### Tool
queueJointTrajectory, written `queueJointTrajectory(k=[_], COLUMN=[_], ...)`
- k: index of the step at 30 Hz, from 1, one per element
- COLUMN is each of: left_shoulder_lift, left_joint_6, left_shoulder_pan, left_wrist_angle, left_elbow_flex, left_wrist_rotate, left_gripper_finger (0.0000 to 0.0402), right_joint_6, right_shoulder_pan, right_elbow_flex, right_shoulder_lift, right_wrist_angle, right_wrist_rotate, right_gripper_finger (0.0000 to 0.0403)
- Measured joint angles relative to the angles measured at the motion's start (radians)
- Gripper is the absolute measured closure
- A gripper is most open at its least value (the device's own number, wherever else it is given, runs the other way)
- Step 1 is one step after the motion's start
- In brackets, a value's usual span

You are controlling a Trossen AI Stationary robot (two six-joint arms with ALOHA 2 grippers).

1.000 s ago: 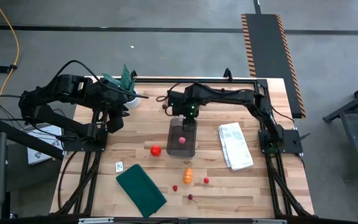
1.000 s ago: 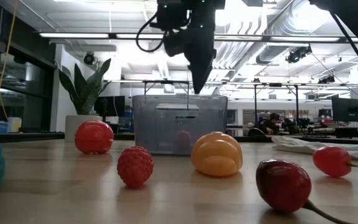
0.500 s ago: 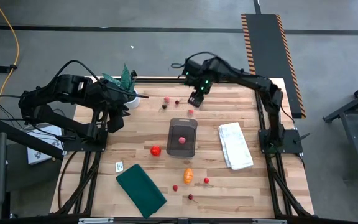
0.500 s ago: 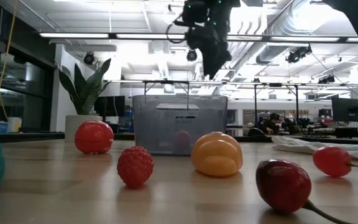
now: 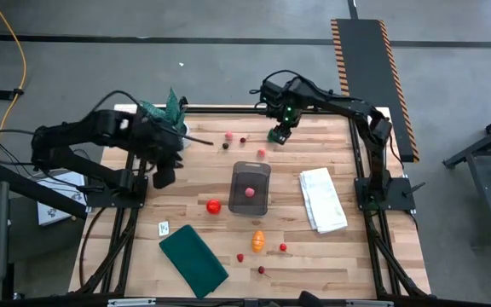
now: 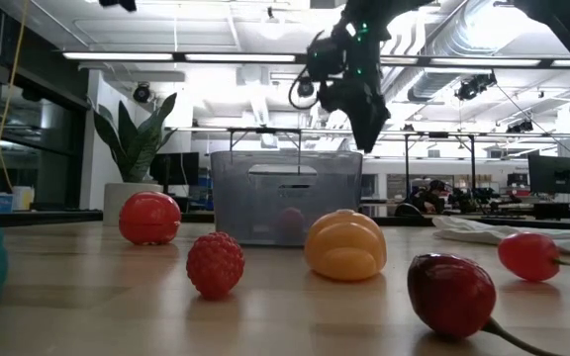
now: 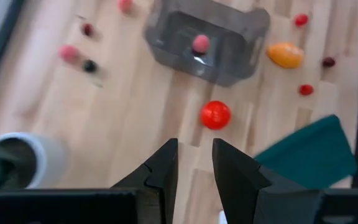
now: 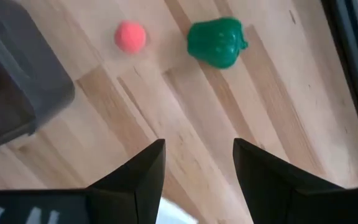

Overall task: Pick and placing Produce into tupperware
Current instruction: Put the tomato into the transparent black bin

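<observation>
The clear grey tupperware (image 5: 250,188) stands mid-table with one pink piece (image 7: 200,43) inside. Produce lies loose on the wood: a red ball (image 5: 214,205), an orange one (image 5: 257,241) and small red and dark pieces near the front edge, and pink and dark berries (image 5: 228,135) toward the far edge. The green round one (image 8: 216,42) lies beside a pink berry (image 8: 129,36). My right gripper (image 5: 280,128) hangs open above the table next to the green one, fingers pointing down. My left gripper (image 5: 162,176) hangs open at the left, above bare wood, with nothing between its fingers.
A potted spiky plant (image 5: 173,115) stands at the far left, close to my left arm. A folded white cloth (image 5: 322,199) lies to the right of the tupperware. A dark green cloth (image 5: 193,260) and a small white card (image 5: 164,228) lie at the near left.
My right gripper has swung from above the tupperware toward the table's far edge and a little to the right, staying open and high, and its wrist has rolled. My left gripper has dipped a little lower. The produce and the tupperware have kept still.
</observation>
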Motion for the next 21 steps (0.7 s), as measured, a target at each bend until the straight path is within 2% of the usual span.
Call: queueJointTrajectory(k=[4,8,15,21], left_shoulder_lift=[0.001,0.001,0.001,0.001], left_joint_6=[-0.042,-0.089,-0.114,-0.111], left_shoulder_pan=[0.0,0.0,0.0,0.0], left_wrist_angle=[0.113,0.217,0.353,0.488], left_elbow_flex=[-0.108,-0.192,-0.277,-0.325], left_wrist_rotate=[0.049,0.087,0.106,0.16], left_gripper_finger=[0.0311,0.0311,0.0311,0.0311], right_joint_6=[-0.021,-0.016,0.07,0.122], right_shoulder_pan=[-0.002,-0.02,-0.055,0.014], right_elbow_flex=[-0.096,-0.218,-0.529,-0.715], right_shoulder_lift=[-0.063,-0.184,-0.488,-0.677], right_wrist_angle=[0.116,0.228,0.478,0.557], right_wrist_rotate=[0.0,-0.022,-0.201,-0.323], right_gripper_finger=[0.0222,0.0222,0.0222,0.0222])
